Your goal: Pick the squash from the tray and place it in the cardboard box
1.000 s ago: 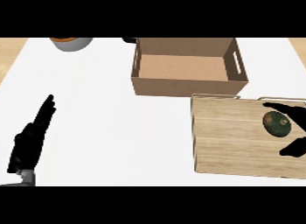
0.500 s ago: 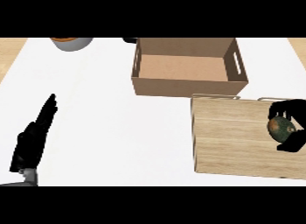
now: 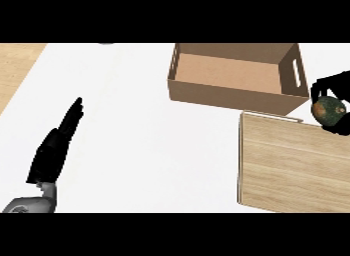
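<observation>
A dark green squash (image 3: 328, 110) with orange patches sits inside my right hand (image 3: 343, 90), whose fingers and thumb curl round it. The hand holds it above the far right corner of the wooden tray (image 3: 296, 165), just right of the cardboard box (image 3: 233, 75). The box is open on top with nothing visible inside and has a slot handle in its right wall. My left hand (image 3: 56, 145) rests open at the left of the white counter, fingers straight and pointing away from me.
The white counter (image 3: 141, 130) spreads between my left hand and the box. A wooden strip (image 3: 8, 70) runs along the far left edge. The tray's flat board lies at the lower right.
My right hand has closed round the squash and lifted it off the tray, toward the box's right side. The view has shifted, and the bowl at the far left is out of sight.
</observation>
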Controlling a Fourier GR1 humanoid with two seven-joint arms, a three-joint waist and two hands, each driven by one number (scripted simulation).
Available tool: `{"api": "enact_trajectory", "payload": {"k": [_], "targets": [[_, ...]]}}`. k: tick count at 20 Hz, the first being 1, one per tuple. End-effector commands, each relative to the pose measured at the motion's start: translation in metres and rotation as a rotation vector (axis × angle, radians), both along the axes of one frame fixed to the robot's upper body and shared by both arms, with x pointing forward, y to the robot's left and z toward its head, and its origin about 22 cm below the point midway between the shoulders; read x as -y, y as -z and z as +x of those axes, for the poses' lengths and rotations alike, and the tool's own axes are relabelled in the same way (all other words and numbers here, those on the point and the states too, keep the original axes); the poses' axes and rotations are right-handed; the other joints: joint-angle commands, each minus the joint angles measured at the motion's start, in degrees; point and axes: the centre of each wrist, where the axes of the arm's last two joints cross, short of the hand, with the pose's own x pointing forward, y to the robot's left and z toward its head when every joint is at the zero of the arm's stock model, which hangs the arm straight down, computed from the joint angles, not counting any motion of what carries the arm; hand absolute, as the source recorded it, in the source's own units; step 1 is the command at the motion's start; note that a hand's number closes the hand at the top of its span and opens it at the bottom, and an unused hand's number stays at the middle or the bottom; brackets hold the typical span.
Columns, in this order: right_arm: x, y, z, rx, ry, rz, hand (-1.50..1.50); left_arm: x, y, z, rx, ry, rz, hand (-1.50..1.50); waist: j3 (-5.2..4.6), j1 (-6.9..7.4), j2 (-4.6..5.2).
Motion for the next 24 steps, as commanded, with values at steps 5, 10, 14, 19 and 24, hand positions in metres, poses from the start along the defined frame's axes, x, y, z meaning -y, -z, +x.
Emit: {"api": "enact_trajectory", "payload": {"k": [5,10,14,19,24], "targets": [[0.015,-0.051,0.028,0.162,-0.102,0.035,1.50,0.006,-0.006,0.010,0.008,0.014,-0.004,0.00,0.04,0.81,0.55],[0.025,-0.061,0.033,0.161,-0.209,0.199,1.50,0.013,0.006,0.004,0.004,0.008,0.006,0.00,0.01,0.00,0.31],[0.017,-0.081,0.046,0.157,-0.329,0.518,1.50,0.002,-0.003,0.004,0.004,0.000,0.005,0.00,0.00,-0.35,-0.46],[-0.003,-0.102,0.060,0.110,-0.450,0.626,1.50,0.006,0.004,0.005,-0.016,-0.016,0.000,0.00,-0.16,-0.96,-0.61],[-0.032,-0.111,0.075,0.076,-0.502,0.672,1.50,0.008,0.000,0.008,-0.015,-0.025,0.008,0.00,-0.22,-1.76,-0.85]]}}
